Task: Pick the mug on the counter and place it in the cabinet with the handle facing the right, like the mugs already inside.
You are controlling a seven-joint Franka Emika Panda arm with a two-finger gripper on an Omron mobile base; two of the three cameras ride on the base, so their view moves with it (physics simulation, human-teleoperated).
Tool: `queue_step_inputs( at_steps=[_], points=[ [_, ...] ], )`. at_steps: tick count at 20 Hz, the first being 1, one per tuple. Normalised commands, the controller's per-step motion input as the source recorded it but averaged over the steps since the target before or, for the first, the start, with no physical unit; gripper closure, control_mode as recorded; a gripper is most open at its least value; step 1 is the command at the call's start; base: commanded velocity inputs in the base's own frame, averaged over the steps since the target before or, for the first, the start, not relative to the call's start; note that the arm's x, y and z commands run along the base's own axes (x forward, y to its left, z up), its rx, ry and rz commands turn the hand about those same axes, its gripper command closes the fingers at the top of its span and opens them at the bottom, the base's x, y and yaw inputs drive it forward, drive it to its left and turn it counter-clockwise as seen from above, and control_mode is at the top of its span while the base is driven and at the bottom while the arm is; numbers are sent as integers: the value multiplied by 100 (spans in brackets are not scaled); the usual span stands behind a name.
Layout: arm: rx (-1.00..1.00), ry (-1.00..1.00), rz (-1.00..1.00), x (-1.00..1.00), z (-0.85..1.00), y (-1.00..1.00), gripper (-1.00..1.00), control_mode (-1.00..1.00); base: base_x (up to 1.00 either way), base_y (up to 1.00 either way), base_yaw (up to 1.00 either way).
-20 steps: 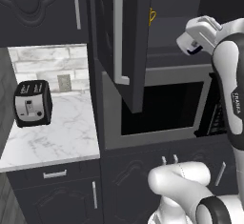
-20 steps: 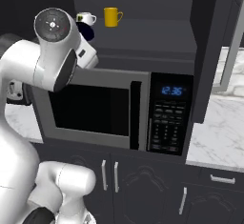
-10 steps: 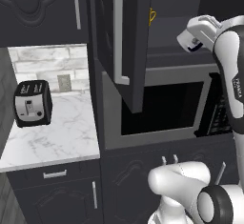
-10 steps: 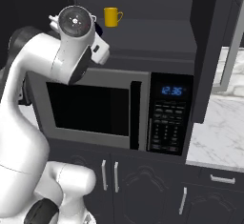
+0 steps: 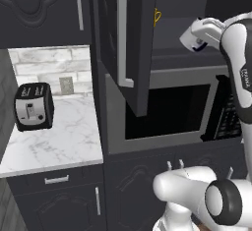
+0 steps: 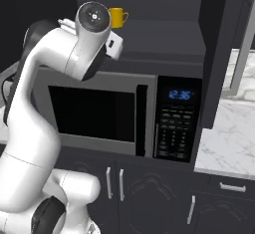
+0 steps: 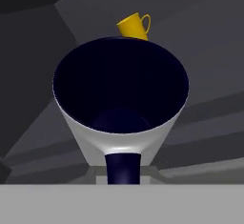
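— What's nearest the hand camera?

— The mug [image 7: 119,108], mouth toward the lens, dark inside, white wall, with its handle [image 7: 123,168] pointing down at the claw. It sits close against the claw and off any shelf, so I judge it carried. I cannot tell how far the fingers are closed.

— How will it handle?

— Stiff, light and probably glazed and slick. It would chip if knocked on the shelf edge. The wall beside the loop looks the best hold, since that fixes which way the loop points.

— And beyond?

— A yellow mug [image 7: 134,25] stands deeper in the cabinet [image 5: 132,43], whose door hangs open above the microwave [image 6: 124,113]. The arm's wrist [image 5: 199,33] is up at that opening. Well off to the left, the surface [image 5: 59,136] carries only a toaster [image 5: 33,106].
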Motion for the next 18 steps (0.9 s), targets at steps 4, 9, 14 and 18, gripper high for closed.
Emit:
queue_step_inputs(
  at_steps=[4,9,14,18],
  points=[
    [-16,-3,9,26,1,-6,100,-100,0,0,0],
    [-12,-2,6,28,1,-11,100,-100,0,0,0],
    [-5,0,2,35,0,-17,100,-100,0,0,0],
    [0,0,3,39,-7,-16,100,-100,0,0,0]
  ],
)
